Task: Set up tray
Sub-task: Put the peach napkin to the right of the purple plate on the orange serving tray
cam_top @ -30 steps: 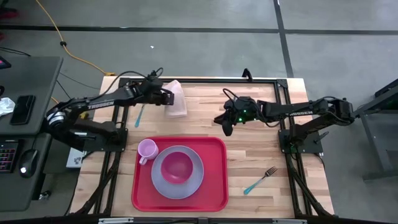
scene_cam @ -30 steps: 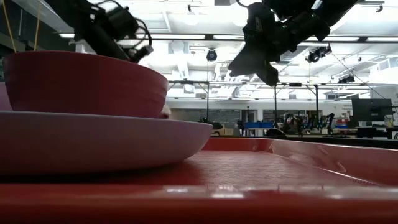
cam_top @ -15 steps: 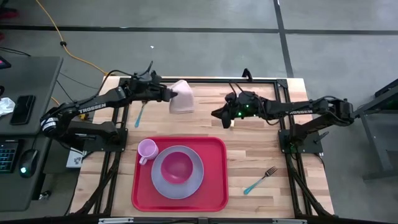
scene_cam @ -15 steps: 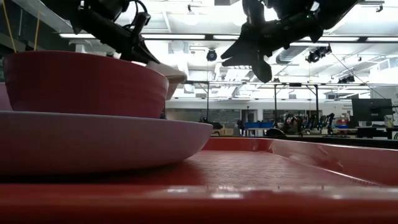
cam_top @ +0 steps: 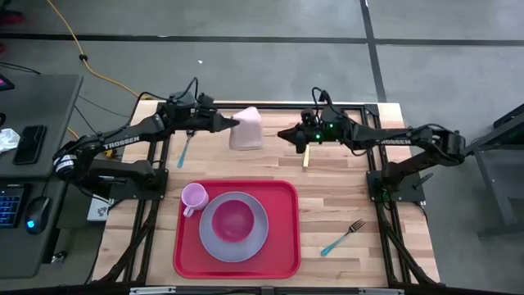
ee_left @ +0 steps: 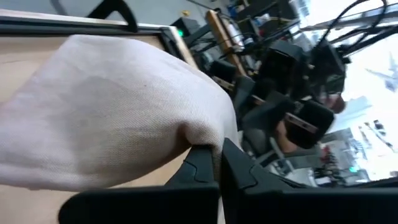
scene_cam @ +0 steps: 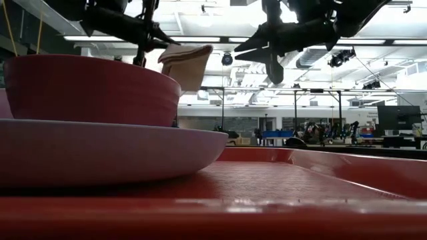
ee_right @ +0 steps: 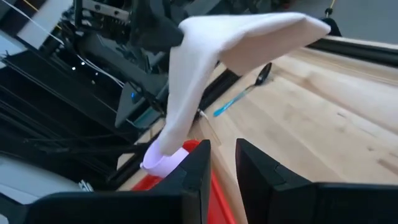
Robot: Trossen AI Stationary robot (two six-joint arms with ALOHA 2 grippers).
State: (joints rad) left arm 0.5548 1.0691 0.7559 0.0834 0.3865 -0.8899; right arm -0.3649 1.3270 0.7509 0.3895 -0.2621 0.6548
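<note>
the left gripper (cam_top: 236, 124) hung above the far part of the worktop (cam_top: 336, 205), its fingers (ee_left: 202, 165) clenched on a pale cloth (cam_top: 246, 129). the right gripper (cam_top: 282, 133) faced it just beside the cloth, fingers a little apart, grasping nothing. the tray (cam_top: 282, 254) lay at the near edge with a plate (cam_top: 211, 243), bowl (cam_top: 232, 218) and cup (cam_top: 193, 197). bare wood lay between tray and arms. the left arm read "trossen".
</note>
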